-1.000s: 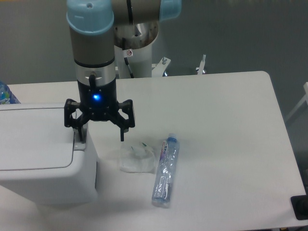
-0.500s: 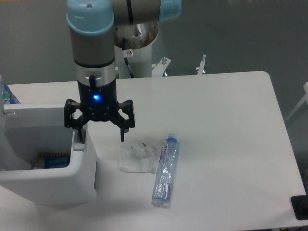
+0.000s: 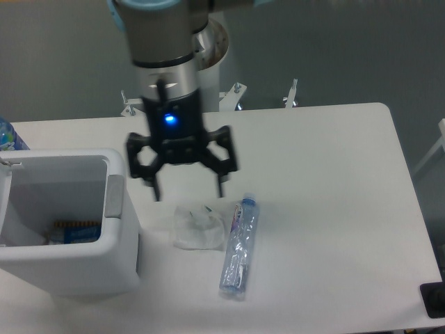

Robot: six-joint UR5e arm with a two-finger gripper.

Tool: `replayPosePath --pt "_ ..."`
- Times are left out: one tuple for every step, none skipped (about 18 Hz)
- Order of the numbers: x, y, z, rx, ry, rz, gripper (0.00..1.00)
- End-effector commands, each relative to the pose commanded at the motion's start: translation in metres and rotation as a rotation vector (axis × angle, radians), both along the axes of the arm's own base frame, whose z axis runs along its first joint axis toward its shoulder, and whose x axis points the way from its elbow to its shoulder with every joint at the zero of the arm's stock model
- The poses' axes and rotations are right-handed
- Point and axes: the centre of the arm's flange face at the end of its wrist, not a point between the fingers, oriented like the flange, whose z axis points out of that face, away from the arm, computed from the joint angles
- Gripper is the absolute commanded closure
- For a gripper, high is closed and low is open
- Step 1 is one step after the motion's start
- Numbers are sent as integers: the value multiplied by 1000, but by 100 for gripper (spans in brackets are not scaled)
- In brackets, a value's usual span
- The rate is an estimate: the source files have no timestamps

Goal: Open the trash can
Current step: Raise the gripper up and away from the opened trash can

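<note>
the trash can stands at the tabletop's 9 o'clock edge, its top open, with a few items visible inside. at its 2 o'clock the pincer hangs with fingers spread, holding nothing, above a crumpled white wrapper and a plastic bottle lying at the wrapper's 3 o'clock.

The table carries one trash can, one crumpled white wrapper and one flattened plastic bottle. A second bottle peeks in at the left edge. One gripper hangs above.
</note>
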Motion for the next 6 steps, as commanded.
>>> replayPosePath --pt "-9 -7 -2 -41 24 -18 0" --pt "-17 -14 -7 -92 47 -51 0" --pt "-26 -22 -8 -140 74 -84 0" --pt "-36 -30 -10 -175 85 -115 0" --pt "-45 -37 -12 -196 89 -136 0" --pt "-52 -44 -12 -211 92 -143 0"
